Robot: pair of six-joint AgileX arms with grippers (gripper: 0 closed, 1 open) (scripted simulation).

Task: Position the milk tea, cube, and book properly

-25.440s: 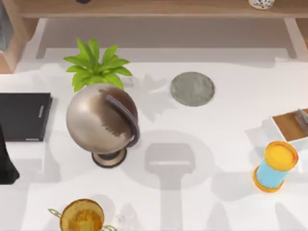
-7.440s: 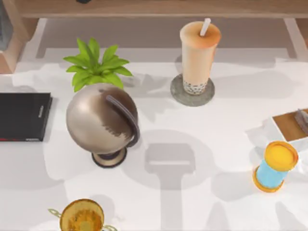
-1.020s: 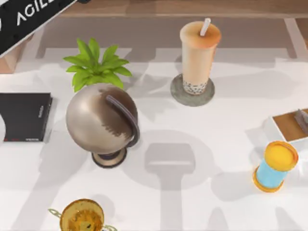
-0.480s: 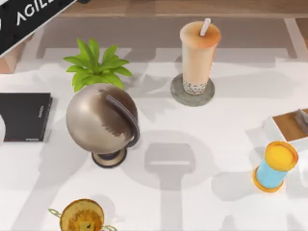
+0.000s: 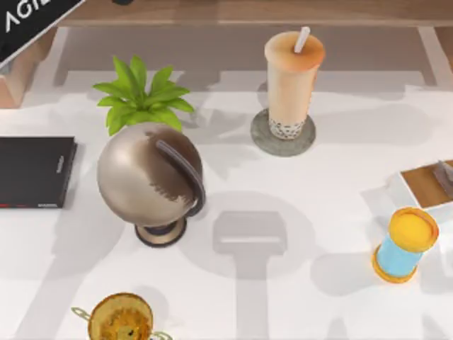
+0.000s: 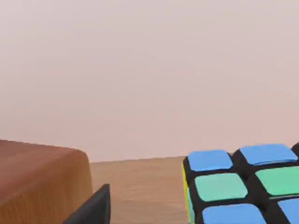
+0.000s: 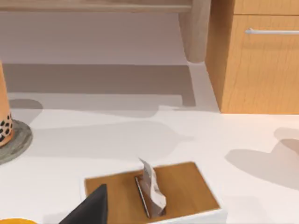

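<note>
Cube [image 6: 238,186] sits just ahead of the left tool on a wooden shelf, its grip impossible to tell; milk tea [image 5: 291,81] already stands on its coaster [image 5: 263,142]; next comes closing in on that cube.

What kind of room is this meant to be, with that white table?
Probably a rendered study or home office. On the white desk stand a globe, a potted plant and a cup of milk tea on a grey coaster; a wooden cabinet with a drawer handle stands beside the desk.
</note>
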